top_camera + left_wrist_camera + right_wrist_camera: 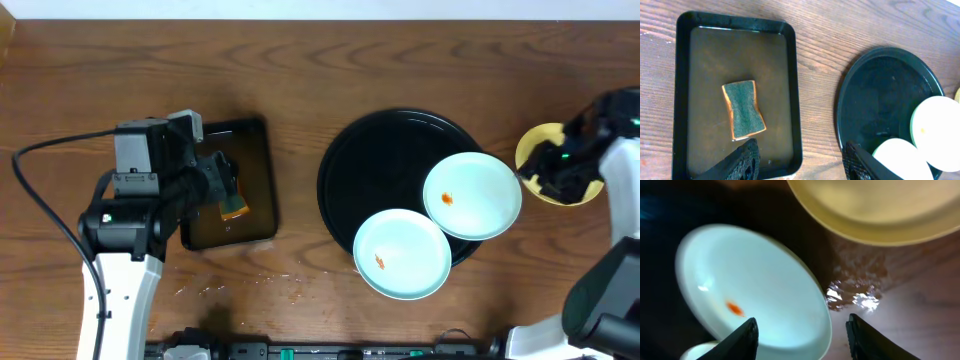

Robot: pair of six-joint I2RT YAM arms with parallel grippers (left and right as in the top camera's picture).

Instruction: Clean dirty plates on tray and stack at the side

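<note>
Yellow plate [528, 145] — approx half hidden by right gripper [540, 170]; sponge [234, 208] mostly under left arm [140, 200].

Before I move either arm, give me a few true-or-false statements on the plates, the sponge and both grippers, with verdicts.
1. The pale yellow round plate sits on the brown wood table, outside the glossy black round tray. True.
2. Both mint-white round plates are spotless. False: each shows an orange speck.
3. The green-topped sponge lies in the small dark rectangular tray. True.
4. The left gripper is shut on the sponge. False: it is open, and the sponge lies free.
5. The right gripper grips the yellow plate. False: it is open, with nothing between its fingers.
</note>
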